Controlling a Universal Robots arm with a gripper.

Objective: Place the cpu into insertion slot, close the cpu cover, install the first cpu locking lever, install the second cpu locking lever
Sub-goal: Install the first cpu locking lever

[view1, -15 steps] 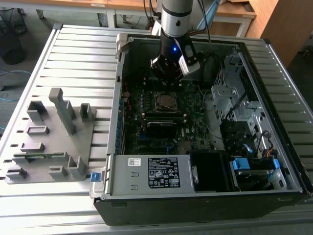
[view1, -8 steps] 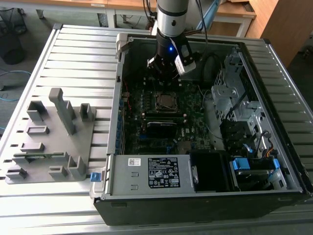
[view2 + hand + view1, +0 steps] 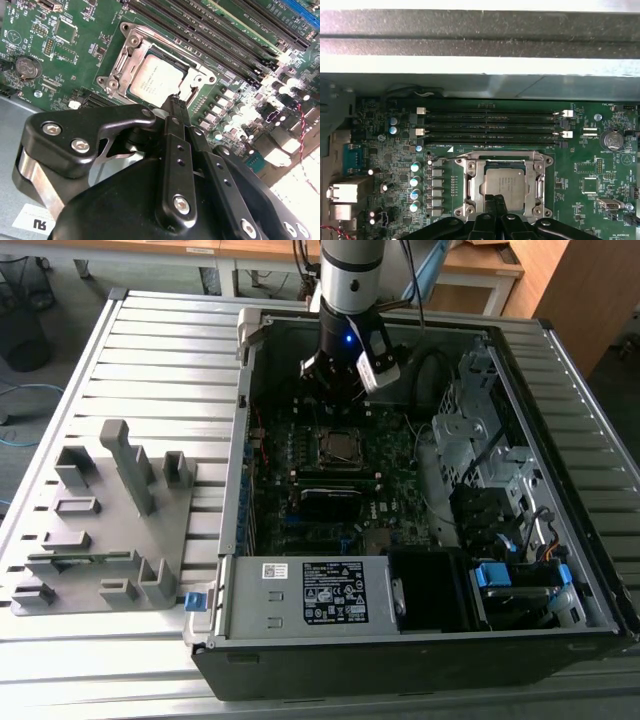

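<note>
The cpu [image 3: 155, 80] lies flat in its socket on the green motherboard [image 3: 300, 455], its dull silver top showing through the square window of the cpu cover [image 3: 120, 65]. The cover lies down around the chip. In the first wrist view the cpu [image 3: 502, 185] and the cover [image 3: 472, 185] sit just beyond my black fingers. My gripper [image 3: 174, 100] is shut with nothing between its fingers, and its tip hovers at the socket's near edge. In the exterior view the gripper [image 3: 338, 395] hangs inside the open computer case, just behind the socket [image 3: 340, 445].
Long memory slots [image 3: 490, 125] run beside the socket, with the case wall [image 3: 480, 50] beyond them. A coin battery [image 3: 27, 67] sits on the board. The power supply [image 3: 310, 590] and drive cage [image 3: 470, 430] crowd the case. A grey fixture [image 3: 110, 520] stands on the exterior view's left.
</note>
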